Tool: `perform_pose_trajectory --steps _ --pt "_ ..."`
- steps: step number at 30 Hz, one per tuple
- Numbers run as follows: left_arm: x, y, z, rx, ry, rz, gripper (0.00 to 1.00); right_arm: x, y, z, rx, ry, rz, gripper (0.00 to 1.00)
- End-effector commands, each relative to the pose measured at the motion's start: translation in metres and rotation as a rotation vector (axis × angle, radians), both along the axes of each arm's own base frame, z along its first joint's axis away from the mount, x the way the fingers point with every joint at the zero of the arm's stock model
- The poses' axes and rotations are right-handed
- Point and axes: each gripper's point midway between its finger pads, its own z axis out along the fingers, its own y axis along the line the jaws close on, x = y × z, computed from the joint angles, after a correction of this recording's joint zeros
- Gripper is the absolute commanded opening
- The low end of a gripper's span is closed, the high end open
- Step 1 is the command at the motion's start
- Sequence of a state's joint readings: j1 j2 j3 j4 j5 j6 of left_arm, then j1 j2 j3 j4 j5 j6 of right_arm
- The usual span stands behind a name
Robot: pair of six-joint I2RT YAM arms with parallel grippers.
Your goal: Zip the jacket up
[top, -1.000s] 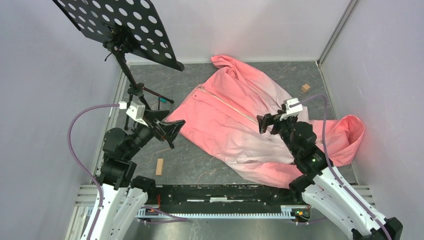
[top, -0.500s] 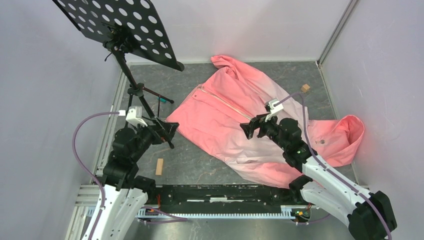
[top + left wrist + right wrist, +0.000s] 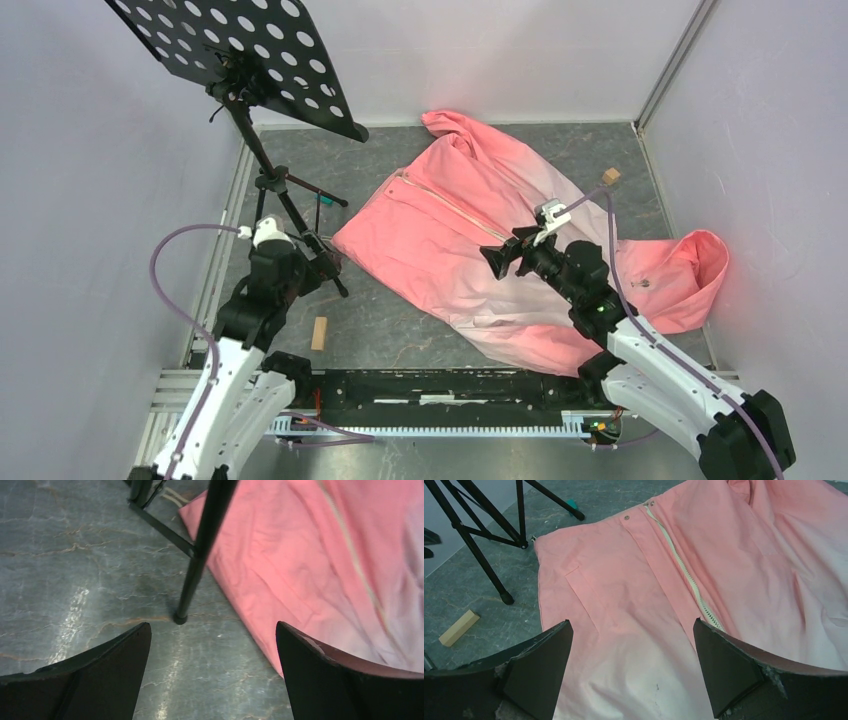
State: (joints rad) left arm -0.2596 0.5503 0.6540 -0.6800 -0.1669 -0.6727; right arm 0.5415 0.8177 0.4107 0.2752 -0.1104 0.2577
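The salmon-pink jacket (image 3: 470, 250) lies spread on the grey floor, fading to whitish toward the near edge, its pale zipper (image 3: 455, 211) running diagonally up its front. The zipper also shows in the right wrist view (image 3: 686, 577). My right gripper (image 3: 497, 262) is open and empty, hovering over the jacket's middle, just beside the zipper's lower part. My left gripper (image 3: 318, 262) is open and empty, low over bare floor at the jacket's left edge (image 3: 250, 635), next to a stand leg (image 3: 192, 580).
A black music stand (image 3: 250, 60) with tripod legs (image 3: 300, 210) stands at the back left, close to my left gripper. A small wooden block (image 3: 319, 333) lies near the front left. Another block (image 3: 610, 177) lies at the back right. Walls close both sides.
My left gripper drew back and dropped lower toward the stand's legs. My right gripper moved left over the jacket's middle, then held nearly still. The jacket has not moved.
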Motion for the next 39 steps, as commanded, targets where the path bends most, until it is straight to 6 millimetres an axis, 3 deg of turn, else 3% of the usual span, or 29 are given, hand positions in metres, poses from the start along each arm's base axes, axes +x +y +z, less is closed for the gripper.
perform_pose_trajectory --steps 1,7,12,19,39 --pt "0.024 0.013 -0.009 0.047 0.023 0.108 1.00 -0.001 -0.002 0.014 0.011 -0.062 -0.004 0.97" --pt "0.047 0.017 -0.021 0.040 -0.021 0.183 1.00 -0.005 -0.003 0.015 0.023 -0.066 0.002 0.97" --pt "0.054 0.021 -0.040 0.051 0.006 0.225 1.00 -0.010 0.000 0.009 0.037 -0.052 0.029 0.97" --pt "0.069 0.023 -0.041 0.032 -0.085 0.255 1.00 -0.016 0.008 -0.002 0.050 -0.026 0.081 0.97" --pt "0.096 0.036 -0.067 0.130 -0.068 0.333 1.00 -0.022 0.007 -0.009 0.021 -0.016 0.099 0.97"
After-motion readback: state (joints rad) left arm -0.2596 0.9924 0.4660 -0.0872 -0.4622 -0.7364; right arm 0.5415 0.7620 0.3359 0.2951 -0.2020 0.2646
